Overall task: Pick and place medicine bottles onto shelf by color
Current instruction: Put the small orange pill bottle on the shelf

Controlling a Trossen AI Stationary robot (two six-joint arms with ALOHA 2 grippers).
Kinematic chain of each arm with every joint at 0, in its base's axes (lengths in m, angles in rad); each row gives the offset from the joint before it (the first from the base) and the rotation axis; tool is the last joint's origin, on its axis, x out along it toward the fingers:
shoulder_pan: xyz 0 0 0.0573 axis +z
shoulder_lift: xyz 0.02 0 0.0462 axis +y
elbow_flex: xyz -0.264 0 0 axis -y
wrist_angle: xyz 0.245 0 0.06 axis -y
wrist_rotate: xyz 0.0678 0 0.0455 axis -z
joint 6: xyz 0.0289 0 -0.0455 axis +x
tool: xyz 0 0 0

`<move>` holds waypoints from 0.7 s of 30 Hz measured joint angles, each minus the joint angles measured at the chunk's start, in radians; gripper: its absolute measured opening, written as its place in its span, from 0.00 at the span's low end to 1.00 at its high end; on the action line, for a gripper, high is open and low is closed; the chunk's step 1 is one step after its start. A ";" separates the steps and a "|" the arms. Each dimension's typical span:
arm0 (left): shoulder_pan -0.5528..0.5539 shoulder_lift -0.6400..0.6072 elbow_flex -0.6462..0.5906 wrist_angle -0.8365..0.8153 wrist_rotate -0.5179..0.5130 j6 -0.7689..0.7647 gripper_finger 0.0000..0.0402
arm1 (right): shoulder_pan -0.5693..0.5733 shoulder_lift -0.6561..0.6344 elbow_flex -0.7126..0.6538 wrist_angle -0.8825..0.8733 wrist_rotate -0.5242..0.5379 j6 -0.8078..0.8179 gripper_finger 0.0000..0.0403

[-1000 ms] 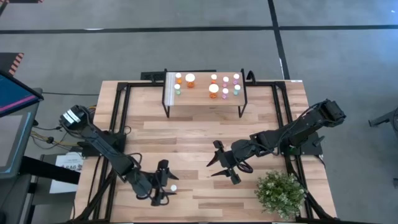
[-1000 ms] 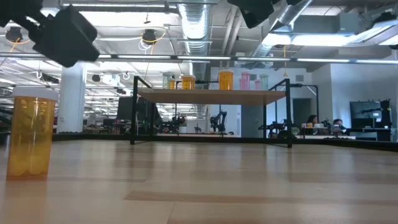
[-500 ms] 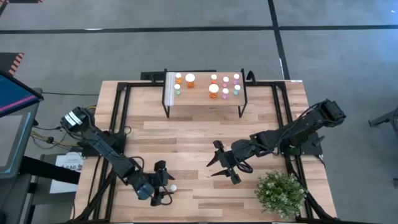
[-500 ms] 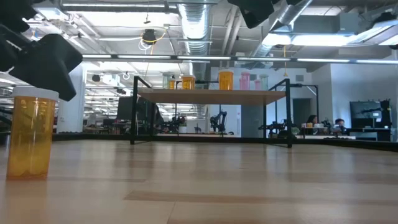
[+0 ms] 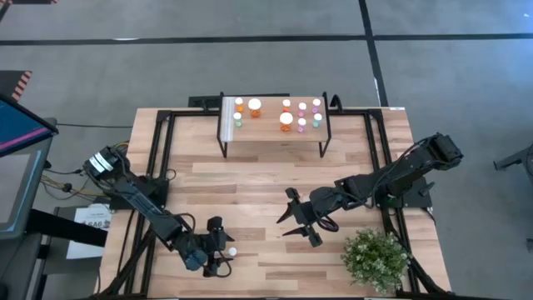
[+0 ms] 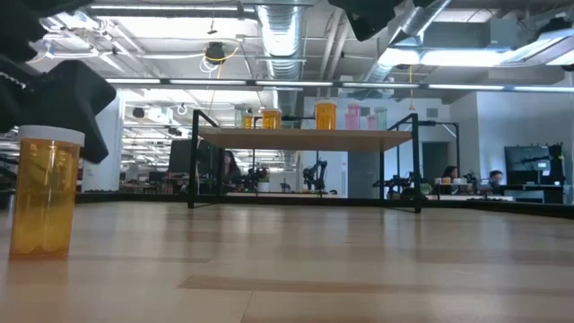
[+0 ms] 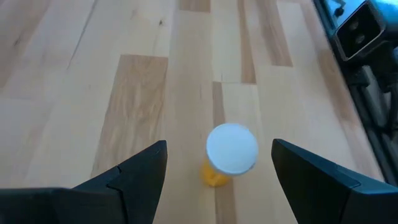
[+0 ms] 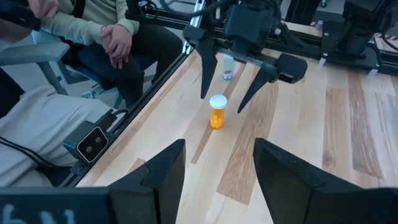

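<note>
While the left gripper (image 5: 218, 247) hangs over the near-left part of the counter (image 5: 250, 179), seen from above, its fingers are spread either side of a single white-capped orange bottle (image 5: 232, 252) that stands alone on the wood. Far across, the shelf (image 5: 275, 133) already carries the other bottles, orange ones from the left end to the middle with a teal one at that end too, and pink and teal toward the other. The right gripper (image 5: 293, 218) waits mid-counter beside the bushy plant (image 5: 376, 258), fingers splayed and holding nothing.

Down at counter height, the orange bottle (image 6: 42, 193) stands upright, translucent plastic with a flat white cap, and the dark bulk of the left gripper sits just above and behind it. It looks light and rigid to me, and tall for its base, so an off-centre nudge could tip it.

From the left wrist, the cap (image 7: 232, 148) sits between the two dark fingers (image 7: 134, 174), neither one touching it, jaws wide. I'd take it on the smooth body just under the cap, squeezing gently since the wall may be slick.

From the right wrist, the bottle (image 8: 217, 112) shows framed by the other arm's open fingers, with a seated person (image 8: 93, 31) beyond the counter edge.
</note>
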 joint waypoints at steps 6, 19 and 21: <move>0.000 0.016 0.000 0.003 0.004 -0.016 0.69 | 0.000 0.000 0.000 0.000 0.001 0.000 0.52; 0.000 0.016 0.000 0.005 -0.012 -0.001 0.60 | 0.000 0.000 0.000 0.000 0.021 -0.003 0.51; 0.000 0.016 0.000 0.005 -0.011 0.000 0.55 | 0.000 0.000 0.000 0.000 0.021 -0.003 0.50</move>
